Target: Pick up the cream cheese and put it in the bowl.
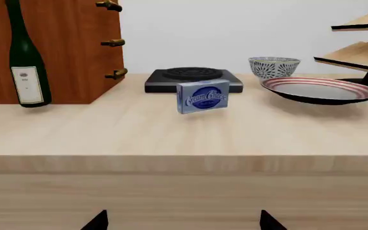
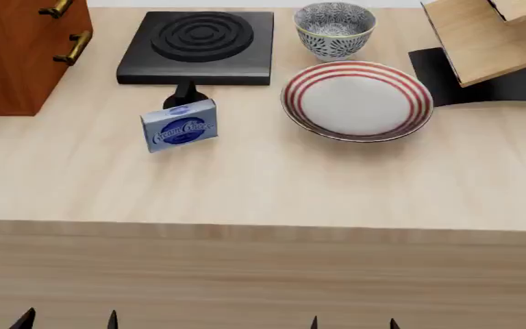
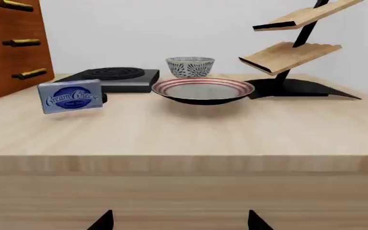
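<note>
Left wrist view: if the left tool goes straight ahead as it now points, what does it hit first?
Most likely the table's front face, since the left tool sits below the tabletop edge. Raised above that edge, the cream cheese would be first; depth is uncertain.

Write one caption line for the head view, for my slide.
Cream cheese stands before the stove; bowl behind striped plate; both grippers low, off the table.

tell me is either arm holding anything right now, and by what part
Nothing is held. The cream cheese stands alone on the table, and both grippers' fingers sit open below the table's edge.
</note>
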### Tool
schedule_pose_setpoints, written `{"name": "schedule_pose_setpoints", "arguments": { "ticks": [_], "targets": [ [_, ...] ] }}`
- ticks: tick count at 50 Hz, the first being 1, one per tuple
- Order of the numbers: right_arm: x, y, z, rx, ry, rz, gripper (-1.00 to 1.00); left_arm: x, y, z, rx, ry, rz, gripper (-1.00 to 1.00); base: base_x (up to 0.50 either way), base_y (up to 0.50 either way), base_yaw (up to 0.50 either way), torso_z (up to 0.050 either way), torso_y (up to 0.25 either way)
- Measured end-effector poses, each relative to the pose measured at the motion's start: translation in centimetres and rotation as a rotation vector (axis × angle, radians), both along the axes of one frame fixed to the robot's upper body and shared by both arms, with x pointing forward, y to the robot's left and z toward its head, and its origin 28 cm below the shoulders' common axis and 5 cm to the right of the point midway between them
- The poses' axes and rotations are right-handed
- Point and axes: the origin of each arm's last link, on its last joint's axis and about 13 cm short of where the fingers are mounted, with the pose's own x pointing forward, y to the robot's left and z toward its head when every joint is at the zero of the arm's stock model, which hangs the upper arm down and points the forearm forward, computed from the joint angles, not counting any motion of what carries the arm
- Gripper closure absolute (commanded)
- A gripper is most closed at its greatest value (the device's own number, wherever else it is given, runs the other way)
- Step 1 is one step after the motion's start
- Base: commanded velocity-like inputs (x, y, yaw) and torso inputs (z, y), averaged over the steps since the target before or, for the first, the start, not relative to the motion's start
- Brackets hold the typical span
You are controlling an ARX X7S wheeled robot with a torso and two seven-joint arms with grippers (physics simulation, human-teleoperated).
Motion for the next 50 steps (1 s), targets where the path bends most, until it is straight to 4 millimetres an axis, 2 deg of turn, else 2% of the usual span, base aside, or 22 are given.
{"name": "schedule_pose_setpoints", "arguments": {
  "ticks": [2,15,50],
  "targets": [
    [-0.28,-0.07,0.06,-0.012,-0.012,0.000,-1.00,-0.39,-0.25,-0.47,0.014,0.014,-0.001,-1.00,0.00,0.00,0.00,0.000,0.000],
    [-0.17,0.01,-0.06,-0.004,-0.005,-0.001,-1.00,-0.20,-0.07,-0.09,-0.001,-0.007,-0.004,-1.00,0.00,0.00,0.00,0.003,0.000],
    [-0.20,-0.04,-0.38,-0.001,-0.001,0.000,-1.00,-0.17,0.03,0.11,-0.003,-0.028,0.003,-1.00,0.00,0.00,0.00,0.045,0.000]
  ]
}}
